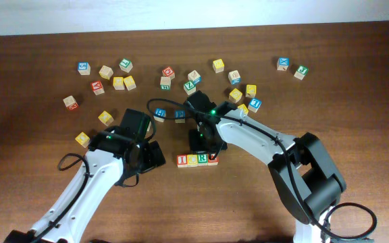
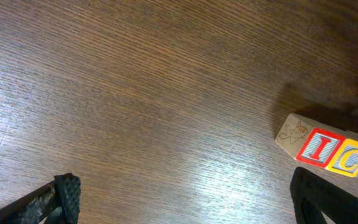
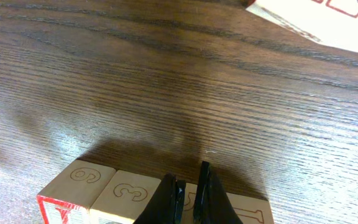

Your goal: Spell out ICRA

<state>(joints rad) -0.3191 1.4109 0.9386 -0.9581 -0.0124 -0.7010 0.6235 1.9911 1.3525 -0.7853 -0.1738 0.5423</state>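
Note:
Four wooden cubes stand in a row near the table's middle, reading I [image 1: 182, 160], C [image 1: 192, 160], R [image 1: 202, 159], A [image 1: 213, 158]. My right gripper [image 1: 204, 143] is shut and hovers just behind the row. In the right wrist view its fingertips [image 3: 189, 173] overlap the backs of the cubes, which show engraved numbers [image 3: 82, 176]; whether they touch a cube is unclear. My left gripper [image 1: 155, 154] stands open just left of the row with nothing between its fingers [image 2: 67, 196]. The left wrist view shows the red-framed I [image 2: 319, 147] and yellow C [image 2: 351, 160] at right.
Several loose letter cubes lie scattered across the back of the table, among them two blue ones [image 1: 159, 115] just behind the row and yellow ones [image 1: 82, 139] at left. A pale cube with red lines [image 3: 316, 18] shows at the right wrist view's top edge.

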